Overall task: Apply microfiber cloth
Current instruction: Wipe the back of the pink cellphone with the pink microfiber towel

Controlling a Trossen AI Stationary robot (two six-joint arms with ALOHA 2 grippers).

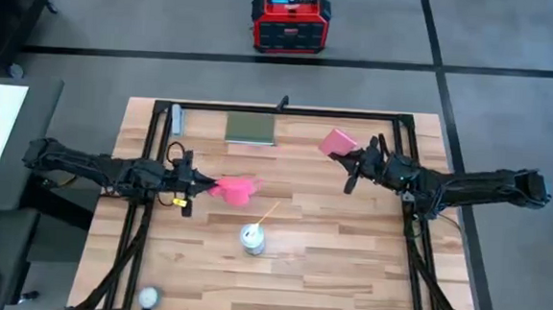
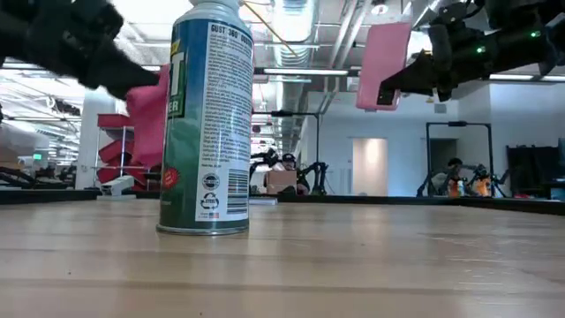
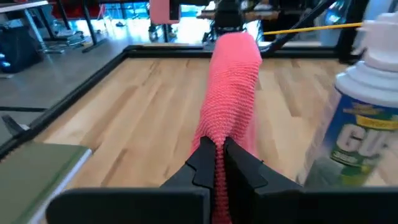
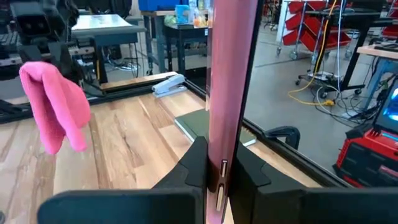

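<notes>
Pinkish-red microfiber cloth (image 1: 233,188) hangs pinched in the left end effector (image 1: 194,181), well apart from the phone (image 1: 337,142) the right end effector (image 1: 354,163) grips aloft; wiping seemingly remains.

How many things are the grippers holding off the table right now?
2. The left gripper holds the microfiber cloth above the table's middle, near the spray can. The right gripper holds the phone raised over the far right part of the table.
</notes>
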